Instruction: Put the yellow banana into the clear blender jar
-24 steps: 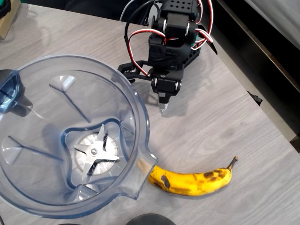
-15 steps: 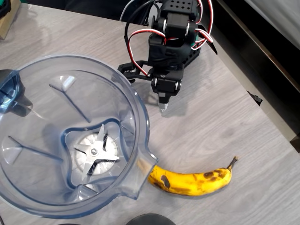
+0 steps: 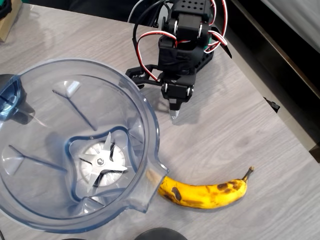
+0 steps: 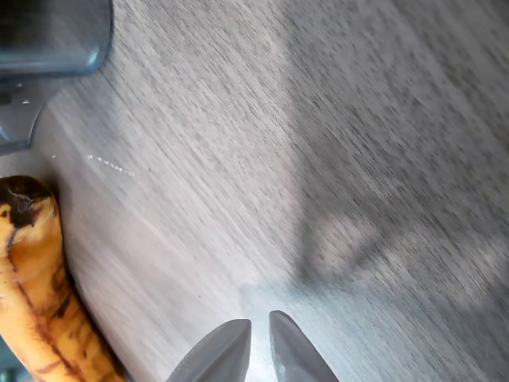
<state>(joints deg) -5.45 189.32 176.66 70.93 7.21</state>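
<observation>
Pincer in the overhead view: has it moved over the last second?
No. The pincer sits at the same spot beside the jar rim as before, well short of the banana.

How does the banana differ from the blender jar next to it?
The banana is opaque yellow with dark spots; the jar is clear plastic. The banana is curved and slim; the jar is round and far wider. The banana lies flat; the jar stands upright, mouth up, blade showing inside. Both rest on the table, untouched.
</observation>
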